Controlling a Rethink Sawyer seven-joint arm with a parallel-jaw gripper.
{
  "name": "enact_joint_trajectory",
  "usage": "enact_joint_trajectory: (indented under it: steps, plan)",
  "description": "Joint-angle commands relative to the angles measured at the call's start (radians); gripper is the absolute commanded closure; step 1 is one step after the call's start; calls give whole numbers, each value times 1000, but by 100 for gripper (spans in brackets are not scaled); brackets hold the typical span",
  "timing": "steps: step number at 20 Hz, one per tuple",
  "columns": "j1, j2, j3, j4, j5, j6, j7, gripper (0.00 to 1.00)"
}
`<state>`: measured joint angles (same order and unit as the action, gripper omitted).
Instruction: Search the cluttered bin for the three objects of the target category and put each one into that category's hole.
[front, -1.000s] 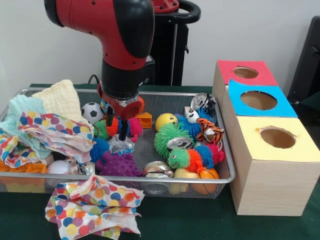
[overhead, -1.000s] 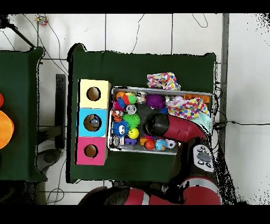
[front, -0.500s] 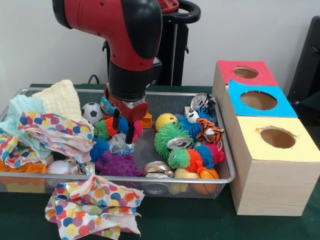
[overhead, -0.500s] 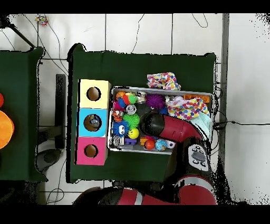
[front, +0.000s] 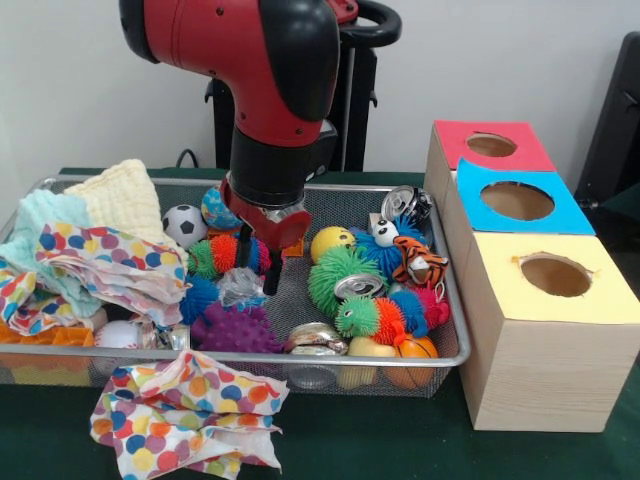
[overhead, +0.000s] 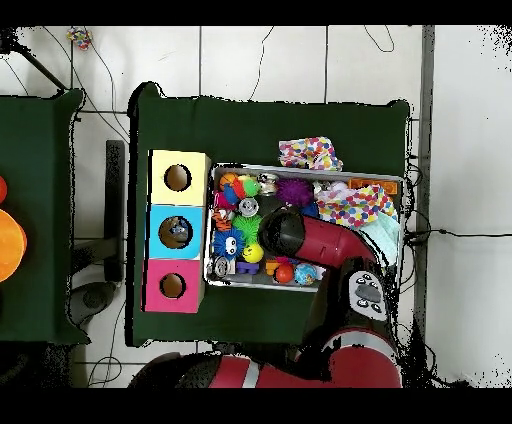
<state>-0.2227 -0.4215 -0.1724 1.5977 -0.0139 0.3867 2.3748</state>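
My gripper (front: 258, 266) hangs inside the wire bin (front: 300, 356), open, with nothing between its fingers. It is just above a crumpled piece of clear plastic and in front of an orange-green spiky toy (front: 215, 255). Cans lie in the bin: one on the green spiky ball (front: 358, 285), one at the far right corner (front: 403, 201), one at the front (front: 315, 336). Balls, spiky toys and a tiger figure (front: 418, 262) fill the right half. The overhead view shows only the arm (overhead: 300, 235) over the bin; the gripper is hidden beneath it.
Three boxes with round holes stand right of the bin: red (front: 455, 140), blue (front: 568, 215), yellow (front: 510, 292). Cloths are piled in the bin's left end (front: 100, 255). A polka-dot cloth (front: 185, 410) lies on the table before the bin.
The arm has shifted slightly to the right in the front view, keeping the open gripper roughly above the crumpled plastic. Nothing was picked up.
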Motion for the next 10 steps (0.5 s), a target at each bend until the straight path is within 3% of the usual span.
enact_joint_trajectory:
  steps: [1,10]
  plan:
    - [6,74,51,40,34,-48,141,0]
    - [41,142,-31,-25,10,-36,133,0]
